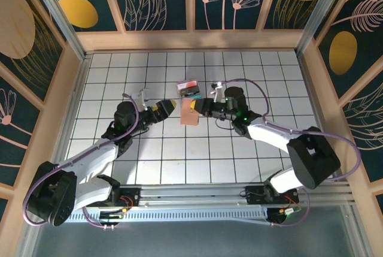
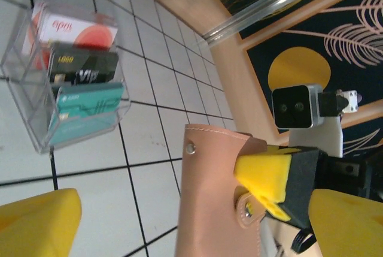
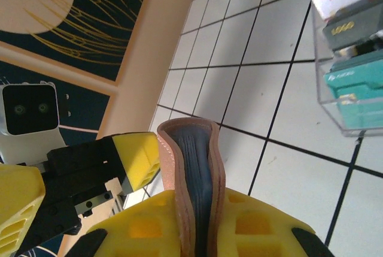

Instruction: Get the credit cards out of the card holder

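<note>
The card holder (image 1: 190, 114) is a pinkish-tan wallet held up above the table's middle. My right gripper (image 1: 201, 108) is shut on its right edge. In the right wrist view the card holder (image 3: 190, 161) is pinched between my right gripper's (image 3: 198, 230) yellow pads, its top slightly parted with grey-blue inner faces showing. The credit cards are hidden. My left gripper (image 1: 172, 107) is open just left of the holder. In the left wrist view the card holder (image 2: 212, 197) stands between the spread fingers (image 2: 36, 221) of my left gripper (image 2: 191, 233), apart from them.
A clear plastic box (image 1: 190, 88) holding a red-white, a black and a teal card sits just behind the holder, also seen in the left wrist view as the clear box (image 2: 66, 83). Wooden walls (image 1: 191, 40) ring the white gridded table (image 1: 179, 155).
</note>
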You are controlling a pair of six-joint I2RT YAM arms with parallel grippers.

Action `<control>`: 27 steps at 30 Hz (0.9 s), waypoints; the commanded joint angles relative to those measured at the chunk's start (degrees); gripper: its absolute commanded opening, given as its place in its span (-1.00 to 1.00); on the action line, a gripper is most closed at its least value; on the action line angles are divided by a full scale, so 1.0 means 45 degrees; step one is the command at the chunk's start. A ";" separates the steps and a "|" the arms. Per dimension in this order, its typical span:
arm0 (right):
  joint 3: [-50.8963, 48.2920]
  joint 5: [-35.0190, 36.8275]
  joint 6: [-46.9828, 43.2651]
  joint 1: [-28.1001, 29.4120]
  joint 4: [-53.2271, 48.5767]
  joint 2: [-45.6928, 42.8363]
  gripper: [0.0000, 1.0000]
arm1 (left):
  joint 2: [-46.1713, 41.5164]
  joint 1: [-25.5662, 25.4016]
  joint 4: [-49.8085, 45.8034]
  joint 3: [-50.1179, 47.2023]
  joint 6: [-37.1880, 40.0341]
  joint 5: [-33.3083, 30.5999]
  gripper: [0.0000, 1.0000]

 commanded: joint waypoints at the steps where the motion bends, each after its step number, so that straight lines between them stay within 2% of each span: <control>1: -0.0061 -0.1316 -0.0518 -0.0576 -0.0191 -0.0870 -1.00 | 0.0395 -0.0056 0.0514 0.0684 0.0683 0.0307 0.98; 7: 0.0218 -0.3032 -0.1151 -0.1896 -0.1072 -0.1629 -1.00 | 0.1256 -0.0167 0.1837 0.1204 0.1297 0.2471 0.98; 12: 0.0455 -0.3801 -0.1658 -0.2607 -0.1908 -0.2242 -1.00 | 0.1252 -0.1333 0.0699 0.1849 0.3030 0.2504 0.98; 20: 0.0569 -0.4462 -0.2140 -0.2748 -0.2482 -0.2928 -1.00 | 0.2043 -0.2599 0.1792 0.2219 0.3085 0.3134 0.97; 27: 0.0401 -0.4615 -0.1774 -0.2735 -0.2065 -0.3213 -1.00 | 0.2631 -0.2824 0.2494 0.2286 0.2610 0.3577 0.60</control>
